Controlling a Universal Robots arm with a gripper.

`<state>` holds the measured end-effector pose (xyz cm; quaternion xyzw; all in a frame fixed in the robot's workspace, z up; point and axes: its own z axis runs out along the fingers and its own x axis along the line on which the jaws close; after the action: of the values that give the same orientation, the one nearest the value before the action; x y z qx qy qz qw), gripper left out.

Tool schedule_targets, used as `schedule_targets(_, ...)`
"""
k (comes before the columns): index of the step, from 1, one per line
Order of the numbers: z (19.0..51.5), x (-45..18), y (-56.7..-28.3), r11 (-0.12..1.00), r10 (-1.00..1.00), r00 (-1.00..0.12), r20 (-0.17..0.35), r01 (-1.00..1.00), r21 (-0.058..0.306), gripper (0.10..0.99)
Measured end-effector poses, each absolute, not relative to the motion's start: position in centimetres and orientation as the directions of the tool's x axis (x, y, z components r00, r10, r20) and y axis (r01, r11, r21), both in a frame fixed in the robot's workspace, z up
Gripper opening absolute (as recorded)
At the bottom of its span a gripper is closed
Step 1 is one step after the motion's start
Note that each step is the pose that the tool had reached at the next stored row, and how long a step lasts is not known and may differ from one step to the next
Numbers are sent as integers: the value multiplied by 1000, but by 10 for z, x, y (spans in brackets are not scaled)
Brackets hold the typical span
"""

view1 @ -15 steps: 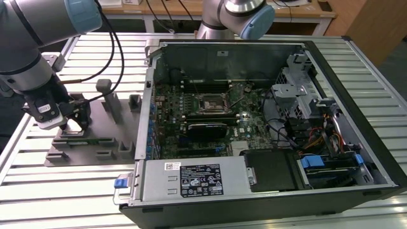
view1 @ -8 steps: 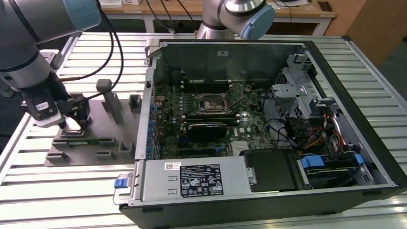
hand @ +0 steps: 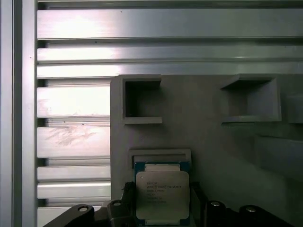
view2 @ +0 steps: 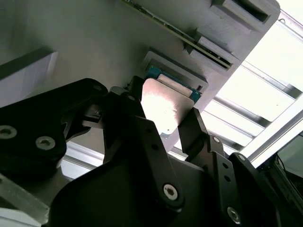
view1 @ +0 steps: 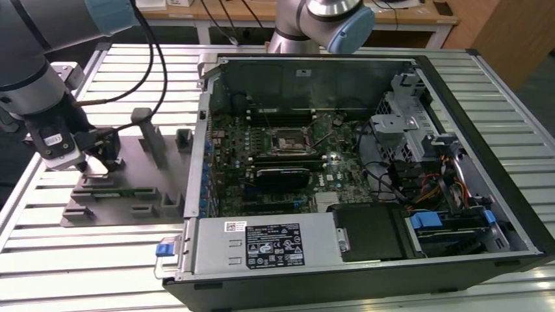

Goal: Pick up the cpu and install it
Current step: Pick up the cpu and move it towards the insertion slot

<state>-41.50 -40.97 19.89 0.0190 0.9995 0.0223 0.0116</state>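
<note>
The gripper (view1: 93, 164) hung low over a grey fixture plate (view1: 130, 208) at the exterior view's left, on a slatted aluminium table (view1: 87, 260). In the second wrist view its 2 black fingers (view2: 191, 127) stood drawn in against 2 opposite edges of the cpu (view2: 163, 104), closed to just the chip's width and gripping it. The cpu was a small flat square with a shiny silver-grey top and a blue-green rim. In the first wrist view it sat at a shallow framed pocket of the fixture plate, near the plate's edge, with the finger tips flanking it on both sides. Whether it rested fully in the pocket or had been raised a little could not be told. Farther along the plate, 2 square recesses (hand: 142, 99) stood open and apart from the chip. Well apart, toward the exterior view's right, an open computer case (view1: 485, 195) lay on its side on the same table. Its motherboard (view1: 260, 188) faced up and showed a square processor socket (view1: 286, 140) near the board's middle.
</note>
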Motion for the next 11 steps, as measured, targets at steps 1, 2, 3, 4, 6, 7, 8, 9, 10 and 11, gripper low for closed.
schedule_targets(1,200,-415,-410,998,38,-999,-22,37,45,545)
schedule_targets(2,200,-415,-410,998,38,-999,-22,37,45,545)
schedule_targets(3,200,-415,-410,998,38,-999,-23,37,45,545)
schedule_targets(4,200,-415,-410,998,38,-999,-22,37,45,545)
schedule_targets(6,202,-415,-410,998,38,-999,-22,37,45,545)
schedule_targets(7,203,-415,-410,998,38,-999,-22,37,45,545)
schedule_targets(8,205,-415,-410,998,38,-999,-22,37,45,545)
schedule_targets(9,206,-415,-410,998,38,-999,-22,37,45,545)
schedule_targets(10,208,-415,-410,998,38,-999,-22,37,45,545)
schedule_targets(11,209,-415,-410,998,38,-999,-22,37,45,545)
